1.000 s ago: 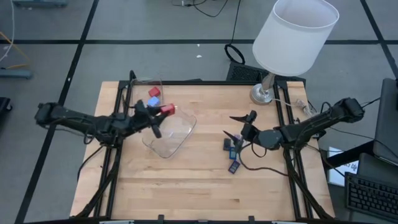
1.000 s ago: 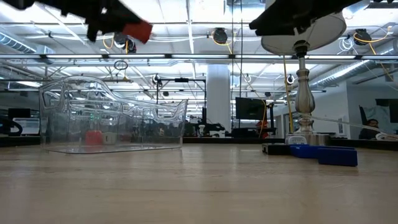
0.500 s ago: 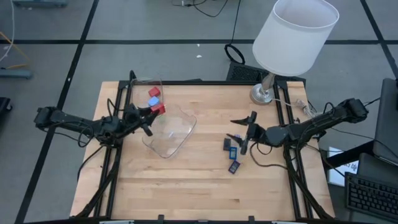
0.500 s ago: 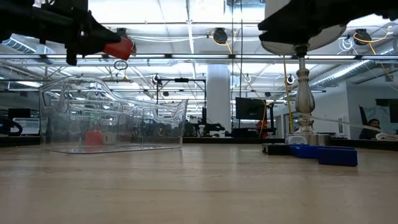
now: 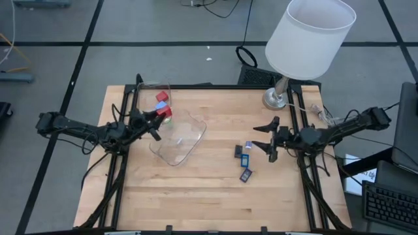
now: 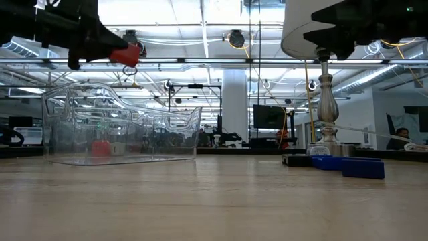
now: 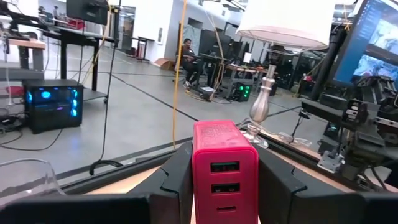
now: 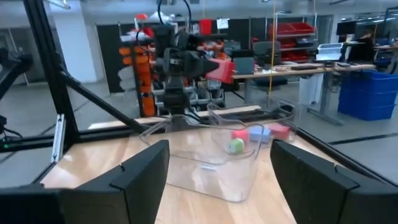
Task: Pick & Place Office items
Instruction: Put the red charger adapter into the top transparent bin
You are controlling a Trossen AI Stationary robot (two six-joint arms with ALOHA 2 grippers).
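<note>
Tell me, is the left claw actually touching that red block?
Touching. The left wrist view shows the left gripper with a finger pressed against each side of the red block.

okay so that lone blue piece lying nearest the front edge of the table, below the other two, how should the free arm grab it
Come straight down on the blue piece with the right pincer, which hangs open just beyond it. It lies flat and low on the table, so its side faces offer little height; pinching across its narrow width looks best. Bare wood surrounds it, apart from the dark piece and blue piece farther back.
</note>
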